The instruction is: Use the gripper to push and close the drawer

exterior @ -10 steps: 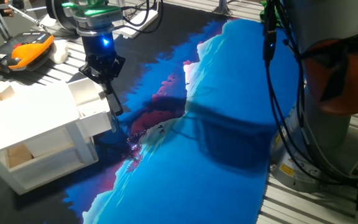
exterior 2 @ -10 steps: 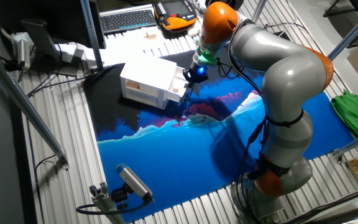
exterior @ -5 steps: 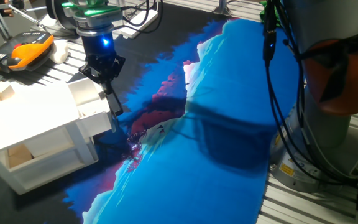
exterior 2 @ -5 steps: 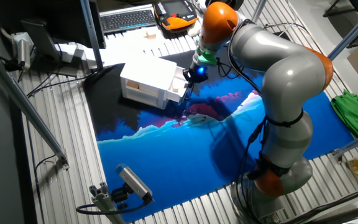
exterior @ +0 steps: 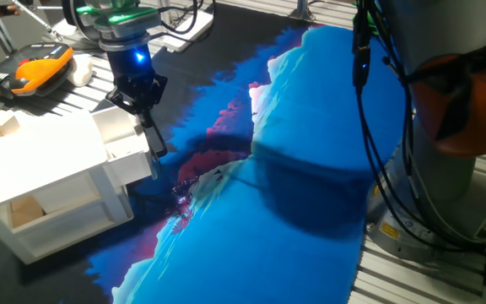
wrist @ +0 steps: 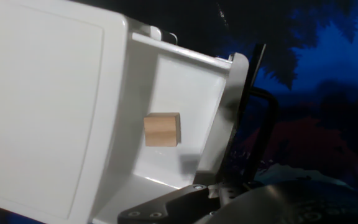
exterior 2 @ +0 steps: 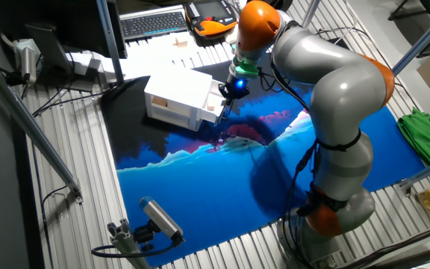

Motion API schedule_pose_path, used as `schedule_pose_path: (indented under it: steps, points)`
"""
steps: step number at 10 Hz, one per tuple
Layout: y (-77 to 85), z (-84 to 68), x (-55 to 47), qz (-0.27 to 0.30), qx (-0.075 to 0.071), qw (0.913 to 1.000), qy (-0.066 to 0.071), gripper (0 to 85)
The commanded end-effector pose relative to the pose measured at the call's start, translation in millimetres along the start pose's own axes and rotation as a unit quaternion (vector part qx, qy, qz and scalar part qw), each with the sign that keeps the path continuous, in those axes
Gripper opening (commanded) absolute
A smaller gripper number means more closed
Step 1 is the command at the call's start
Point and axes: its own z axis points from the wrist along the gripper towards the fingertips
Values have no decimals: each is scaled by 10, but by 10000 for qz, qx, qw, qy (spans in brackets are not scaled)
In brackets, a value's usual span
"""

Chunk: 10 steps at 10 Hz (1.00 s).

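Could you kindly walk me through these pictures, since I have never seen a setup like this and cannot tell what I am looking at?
This is one large grey-and-orange robot arm standing at a table covered by a blue printed mat. Two pictures come from fixed cameras on different sides of the table; the third comes from a camera on the arm's hand, looking down along its fingers. At the arm's end sits the black tool, with a blue light above it. It holds nothing; it hangs at the front of a partly open white drawer in a small white cabinet. The hand view shows one wooden block inside the drawer. A keyboard and an orange-and-black controller lie behind the cabinet.
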Motion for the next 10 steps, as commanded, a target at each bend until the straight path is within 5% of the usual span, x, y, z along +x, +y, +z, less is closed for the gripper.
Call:
schedule_pose_path:
  steps: [1,3,5,7,10]
  points:
    - [1,0,0,-53,-34,10000,-16,0]
    - [1,0,0,-109,-195,9997,-71,0]
    - [1,0,0,32,-568,9983,-157,0]
    - [1,0,0,-183,-662,9971,-314,0]
    - [1,0,0,-378,-925,9945,-302,0]
